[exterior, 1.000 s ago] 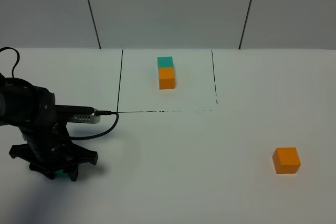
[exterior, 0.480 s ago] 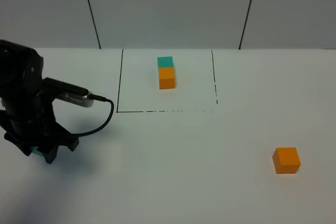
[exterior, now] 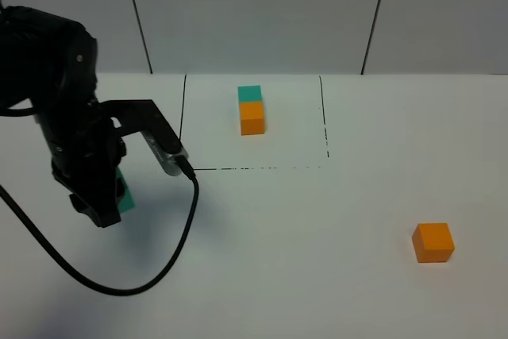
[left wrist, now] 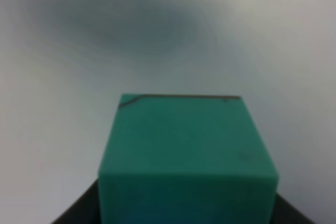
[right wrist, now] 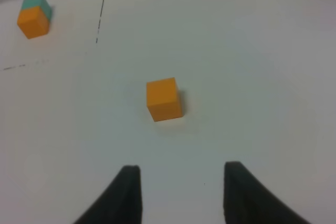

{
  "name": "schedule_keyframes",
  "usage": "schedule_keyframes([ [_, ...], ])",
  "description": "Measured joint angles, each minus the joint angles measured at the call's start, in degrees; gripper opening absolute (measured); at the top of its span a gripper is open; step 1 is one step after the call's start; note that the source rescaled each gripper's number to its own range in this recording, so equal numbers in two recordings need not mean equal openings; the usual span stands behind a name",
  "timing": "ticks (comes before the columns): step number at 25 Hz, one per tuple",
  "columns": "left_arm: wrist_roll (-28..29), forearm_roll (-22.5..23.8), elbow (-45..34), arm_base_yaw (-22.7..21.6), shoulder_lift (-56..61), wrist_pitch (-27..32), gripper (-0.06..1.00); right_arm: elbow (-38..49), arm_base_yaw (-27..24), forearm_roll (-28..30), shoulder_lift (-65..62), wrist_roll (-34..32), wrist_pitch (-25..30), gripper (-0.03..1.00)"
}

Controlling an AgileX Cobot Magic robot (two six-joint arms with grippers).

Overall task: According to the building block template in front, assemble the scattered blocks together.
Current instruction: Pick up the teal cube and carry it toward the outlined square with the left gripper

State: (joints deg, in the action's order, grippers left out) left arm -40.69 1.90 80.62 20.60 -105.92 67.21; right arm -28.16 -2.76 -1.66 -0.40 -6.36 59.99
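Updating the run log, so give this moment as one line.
left pincer: holds teal cube aloft | right pincer: open, empty | orange cube: lying free | template: inside black-line frame

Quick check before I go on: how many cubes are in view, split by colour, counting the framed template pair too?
Teal cubes: 2 (template's teal cube; loose teal cube held in the left gripper)
Orange cubes: 2 (template's orange cube; loose orange cube lying free)
Total: 4
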Motion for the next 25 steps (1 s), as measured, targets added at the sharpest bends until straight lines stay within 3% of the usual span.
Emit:
schedule_keyframes([
  [6, -6.25, 0.62, 4.68, 5.20, -8.04, -2.64, 0.00, 0.00, 0.00, 0.00, 0.00, 0.00, 0.00, 0.00],
  [13, -8.45, 2.74, 14.82, 10.06, -18.16, -1.64, 0.00, 0.00, 0.00, 0.00, 0.00, 0.00, 0.00, 0.00],
  [25, -12.64, 1.63, 24.71, 12.69, -27.89, -0.93, 0.00, 0.00, 0.00, 0.00, 0.00, 0.00, 0.00, 0.00],
])
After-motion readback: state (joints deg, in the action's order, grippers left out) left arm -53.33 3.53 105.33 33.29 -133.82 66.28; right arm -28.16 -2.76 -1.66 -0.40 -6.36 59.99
